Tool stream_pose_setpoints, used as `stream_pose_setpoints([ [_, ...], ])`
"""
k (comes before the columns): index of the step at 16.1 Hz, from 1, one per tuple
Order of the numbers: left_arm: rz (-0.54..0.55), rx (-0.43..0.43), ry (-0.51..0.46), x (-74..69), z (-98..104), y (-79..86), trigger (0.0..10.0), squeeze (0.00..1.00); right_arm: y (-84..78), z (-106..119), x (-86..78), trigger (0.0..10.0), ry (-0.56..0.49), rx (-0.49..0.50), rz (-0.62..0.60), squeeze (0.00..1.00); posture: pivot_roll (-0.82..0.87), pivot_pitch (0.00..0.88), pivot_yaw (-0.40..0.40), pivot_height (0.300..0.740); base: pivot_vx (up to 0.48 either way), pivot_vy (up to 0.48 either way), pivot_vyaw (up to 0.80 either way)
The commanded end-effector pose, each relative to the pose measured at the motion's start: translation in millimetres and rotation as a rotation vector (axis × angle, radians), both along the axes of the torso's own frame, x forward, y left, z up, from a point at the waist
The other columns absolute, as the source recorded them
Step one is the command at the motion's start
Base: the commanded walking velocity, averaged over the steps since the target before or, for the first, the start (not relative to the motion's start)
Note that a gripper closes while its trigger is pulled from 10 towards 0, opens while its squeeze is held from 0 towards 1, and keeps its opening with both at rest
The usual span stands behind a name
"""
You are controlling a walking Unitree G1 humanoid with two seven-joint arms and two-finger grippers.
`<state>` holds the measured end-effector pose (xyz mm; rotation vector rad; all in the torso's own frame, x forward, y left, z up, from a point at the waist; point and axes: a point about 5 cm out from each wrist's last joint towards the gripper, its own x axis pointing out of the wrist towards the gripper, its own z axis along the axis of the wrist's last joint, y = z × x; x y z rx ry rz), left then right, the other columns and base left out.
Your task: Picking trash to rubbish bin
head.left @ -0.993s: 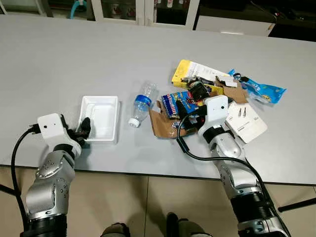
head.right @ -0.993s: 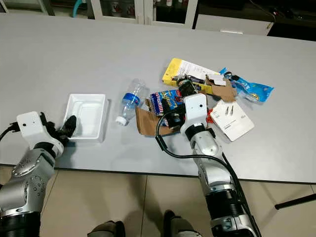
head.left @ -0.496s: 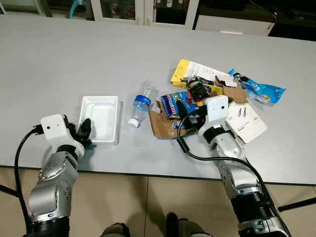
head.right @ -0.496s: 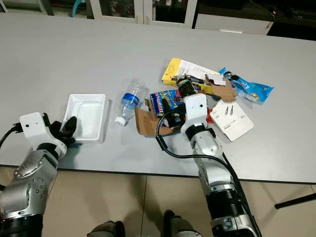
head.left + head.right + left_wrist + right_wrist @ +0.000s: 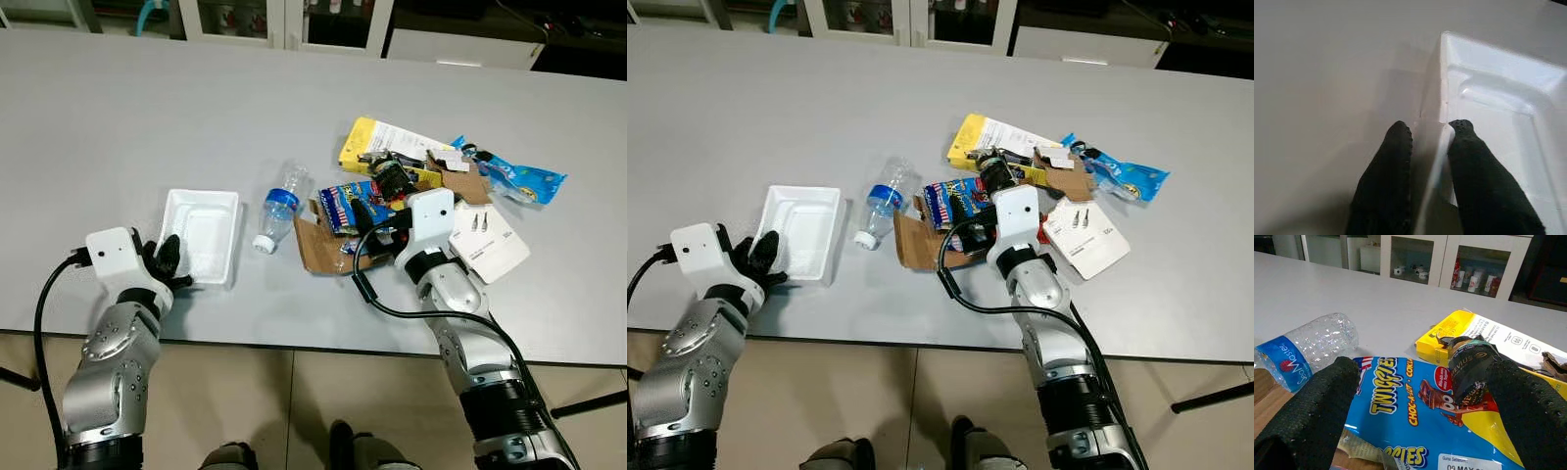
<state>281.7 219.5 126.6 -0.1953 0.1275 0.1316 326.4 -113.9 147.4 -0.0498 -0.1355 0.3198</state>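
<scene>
A white foam tray (image 5: 204, 235) lies near the table's front left. My left gripper (image 5: 168, 262) is at its near corner, its fingers (image 5: 1396, 161) closed on the tray's rim (image 5: 1442, 122), one outside and one inside the wall. A clear plastic bottle (image 5: 278, 206) with a blue label lies on its side right of the tray. My right gripper (image 5: 1420, 396) stands open over a blue Twiggies snack wrapper (image 5: 1415, 406) in the trash pile, a crushed dark cup (image 5: 1469, 367) between its fingers. Brown cardboard (image 5: 318, 245) lies under the wrapper.
The pile at the right also holds a yellow box (image 5: 377, 145), a blue packet (image 5: 519, 178) and a white card with screws (image 5: 485, 240). The grey table (image 5: 147, 117) stretches wide behind. Cabinets (image 5: 284, 20) stand beyond it. Its front edge runs just above tiled floor.
My left gripper has slid right a little to the tray's corner, and the tray has shifted slightly rightward with it. The right arm has not moved.
</scene>
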Motion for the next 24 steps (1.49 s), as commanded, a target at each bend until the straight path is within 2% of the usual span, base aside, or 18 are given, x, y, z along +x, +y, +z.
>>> stream_pose_setpoints([
  [1,0.005,-0.003,0.049,-3.5,-11,-2.0,0.0,0.00,-2.6,6,0.7,10.0,-0.027,-0.008,-0.007,0.00,-0.03,0.166,-0.047,0.740,0.000,0.000,0.00],
  [16,0.030,0.030,0.032,-6.8,-11,-2.0,0.0,0.00,-2.6,5,1.0,10.0,-0.022,-0.011,-0.004,0.00,-0.03,0.164,-0.048,0.740,0.000,0.000,0.00],
  [19,0.085,0.102,-0.031,-10.5,-3,1.9,0.0,0.00,-2.3,5,0.9,10.0,-0.021,-0.010,-0.003,0.00,-0.03,0.164,-0.048,0.740,0.000,0.000,0.00],
  [21,0.171,0.199,-0.111,-18.8,8,5.3,0.0,0.00,-3.0,5,0.9,10.0,-0.021,-0.009,-0.004,0.00,-0.03,0.165,-0.049,0.740,0.000,0.000,0.00],
  [22,0.184,0.242,-0.127,-21.5,10,4.0,5.5,0.00,-3.2,5,1.1,10.0,-0.021,-0.009,-0.005,0.00,-0.03,0.165,-0.049,0.740,0.000,0.000,0.00],
  [23,0.186,0.263,-0.140,-23.9,12,1.1,9.4,0.00,-3.8,6,1.8,10.0,-0.021,-0.009,-0.005,0.00,-0.03,0.165,-0.049,0.740,0.000,0.000,0.00],
  [24,0.185,0.255,-0.144,-27.5,10,-4.4,10.0,0.00,-5.0,7,4.9,10.0,-0.017,-0.008,-0.008,0.00,-0.03,0.165,-0.049,0.740,0.000,0.000,0.00],
])
